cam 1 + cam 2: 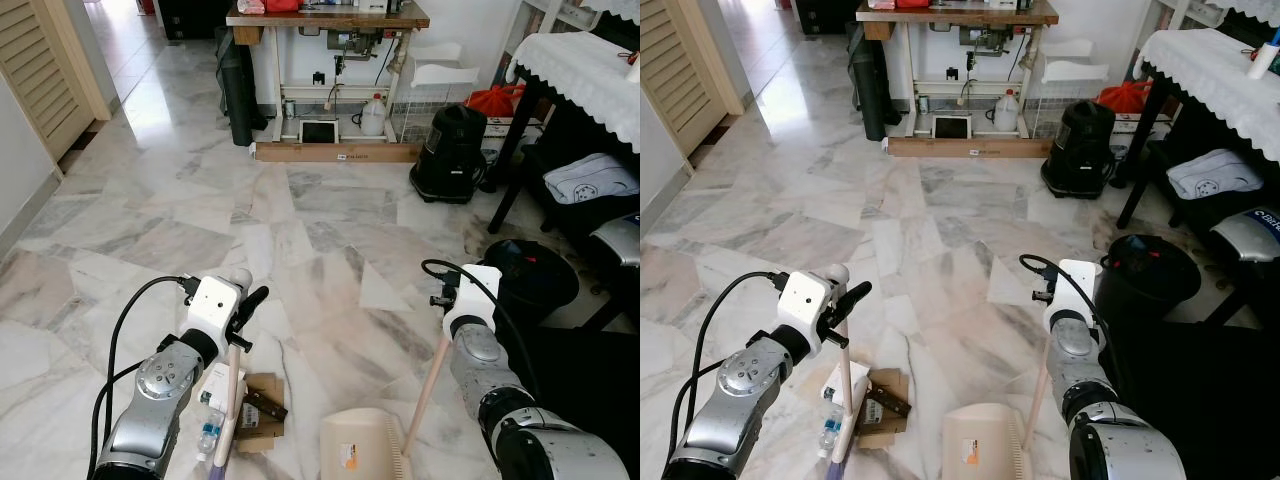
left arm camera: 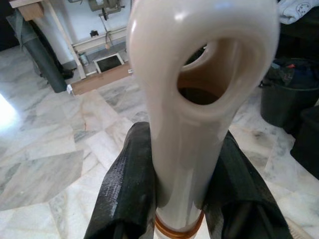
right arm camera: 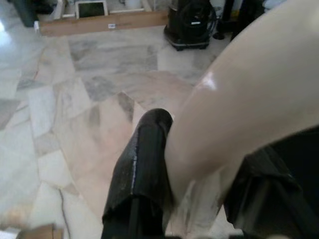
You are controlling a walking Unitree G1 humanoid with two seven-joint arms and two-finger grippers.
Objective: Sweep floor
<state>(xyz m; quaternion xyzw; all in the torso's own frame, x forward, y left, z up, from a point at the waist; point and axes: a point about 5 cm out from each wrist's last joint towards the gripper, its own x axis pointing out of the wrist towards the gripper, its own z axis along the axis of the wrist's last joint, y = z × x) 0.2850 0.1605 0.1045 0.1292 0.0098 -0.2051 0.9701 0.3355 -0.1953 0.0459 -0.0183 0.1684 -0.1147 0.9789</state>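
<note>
Left eye view: the left tool (image 1: 240, 335) is squeezing the broom handle (image 1: 231, 395), the right tool (image 1: 452, 318) the dustpan handle (image 1: 425, 385). The trash (image 1: 245, 405) below the left tool should be pushed slowly toward the dustpan (image 1: 360, 450).

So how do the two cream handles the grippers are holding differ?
The broom handle in the left gripper stands almost upright beside the litter; the dustpan handle in the right gripper slants down to the dustpan. The broom handle ends in a hanging loop. Both are cream and clamped.
</note>
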